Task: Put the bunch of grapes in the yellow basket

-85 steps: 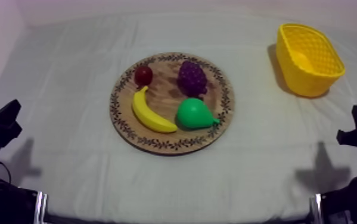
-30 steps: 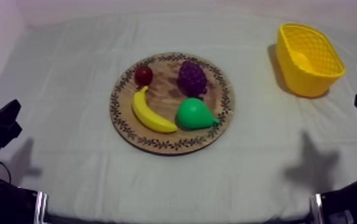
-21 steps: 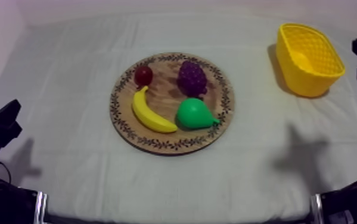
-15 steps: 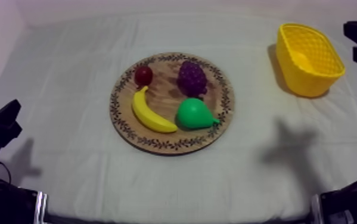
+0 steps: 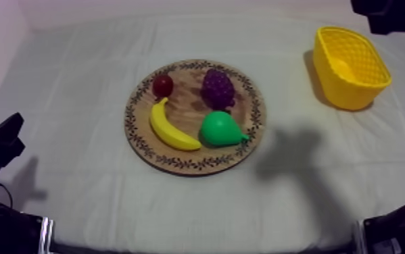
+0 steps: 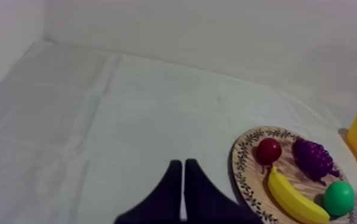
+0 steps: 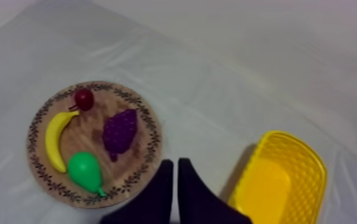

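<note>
The purple bunch of grapes (image 5: 217, 86) lies on the far right part of the round wooden board (image 5: 195, 165), beside a small red fruit (image 5: 163, 85), a banana (image 5: 171, 127) and a green pear (image 5: 222, 128). The yellow basket (image 5: 350, 66) stands at the back right. My right arm (image 5: 389, 13) hangs high beyond the basket. From there my right gripper (image 7: 176, 161), shut on nothing, looks down between the grapes (image 7: 120, 132) and the basket (image 7: 279, 179). My left gripper (image 6: 183, 162) is shut and holds nothing, low at the left, short of the board (image 6: 240, 173).
The cloth meets pale walls along the back and left edges. The right arm's shadow (image 5: 293, 152) falls on the cloth just right of the board. Open cloth lies between the board and the basket.
My right arm has risen from the lower right edge to the upper right, past the basket. Its shadow has slid left toward the board. The left arm and the fruit have not moved.
</note>
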